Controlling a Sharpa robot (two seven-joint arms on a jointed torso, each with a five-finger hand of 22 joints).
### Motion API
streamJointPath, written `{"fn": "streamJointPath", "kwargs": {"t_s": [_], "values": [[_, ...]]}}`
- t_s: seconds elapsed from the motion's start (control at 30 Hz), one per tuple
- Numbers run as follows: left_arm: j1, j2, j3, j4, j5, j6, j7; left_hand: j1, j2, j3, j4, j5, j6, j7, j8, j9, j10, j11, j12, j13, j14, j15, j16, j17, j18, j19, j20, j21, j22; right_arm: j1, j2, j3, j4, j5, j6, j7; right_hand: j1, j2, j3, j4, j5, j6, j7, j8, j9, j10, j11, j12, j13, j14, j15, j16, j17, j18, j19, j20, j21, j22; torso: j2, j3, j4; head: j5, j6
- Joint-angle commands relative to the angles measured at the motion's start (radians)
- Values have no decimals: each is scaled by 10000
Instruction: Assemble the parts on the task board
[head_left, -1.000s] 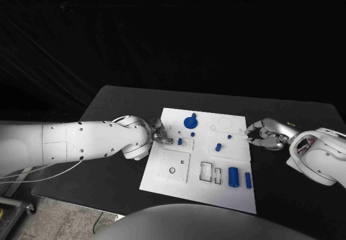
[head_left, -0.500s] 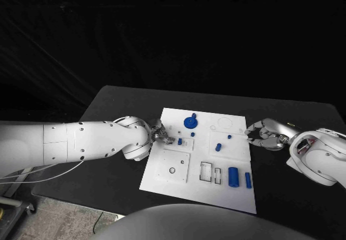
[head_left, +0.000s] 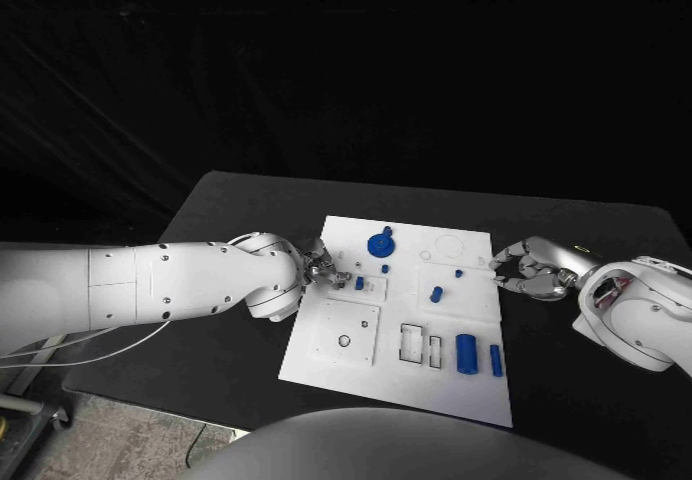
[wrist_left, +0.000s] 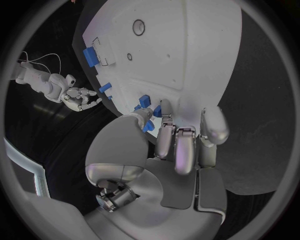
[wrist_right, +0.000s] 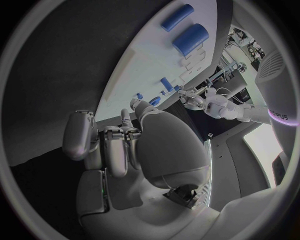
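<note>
On the near part of the white board you see two blue cylinders lying side by side, the thick one and just beside it the thin one. To their left there are two upright rectangular slots, and further left a square plate with a small ring hole.

In the middle of the board you find a short blue peg and, beyond it, a very small blue piece. At the left edge of the board, the left hand rests with its fingers curled close together over a small blue piece; you cannot tell from the views if the fingers really hold it. The right hand is at the right edge of the board, its fingers curled inward and narrow, with nothing visible in them.

On the far part of the board a round blue disc lies, and to its right a round outline. The board lies in the middle of the black bench.
</note>
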Motion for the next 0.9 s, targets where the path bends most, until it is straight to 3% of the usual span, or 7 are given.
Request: {"fn": "streamJointPath", "kwargs": {"t_s": [0.03, 0.53, 0.9], "values": [[-5, 17, -3, -9, 55, 206, -18, -61, -28, -90, -23, 95, 107, -8, 27, 25, -63, 28, 23, 792, 501, 37, -50, 1954, -112, -42, 51, -57, 1440, -7, -1, 0, -2, -7, 45, 32, 54, -51, 79, 4, 58, 80, 20, -25, -17, 1032, 74, -54, 2608, 900, 92, -64, 2442, 87, -66, 18, -42, 1491, -1, -1, 4, 2, -2], [-5, 22, -3, -45, -51, 280, -138, -595, 190, -722, 12, 336, 18, -162, 1098, 1077, -14, -89, 79, 850, 552, -55, -22, 2020, -116, -25, -24, 3, 1452, -9, 14, 0, -19, 8, 40, 34, 55, -51, 87, 0, 70, 82, 21, -25, -18, 1032, 76, -54, 2608, 899, 94, -67, 2441, 88, -68, 19, -48, 1490, 0, 0, 10, 17, -2], [-5, 9, -3, -73, -251, 106, 90, -600, -146, -1059, -32, 315, -200, -186, 1407, 1493, 5, -107, 104, 879, 575, -69, -9, 2053, -111, -53, -41, -9, 1444, -12, 10, 0, -14, 9, 35, 27, 55, -51, 87, 0, 70, 82, 21, -25, -18, 1032, 76, -54, 2608, 899, 94, -67, 2441, 88, -68, 19, -48, 1490, 4, -2, 1, 15, -2]]}}
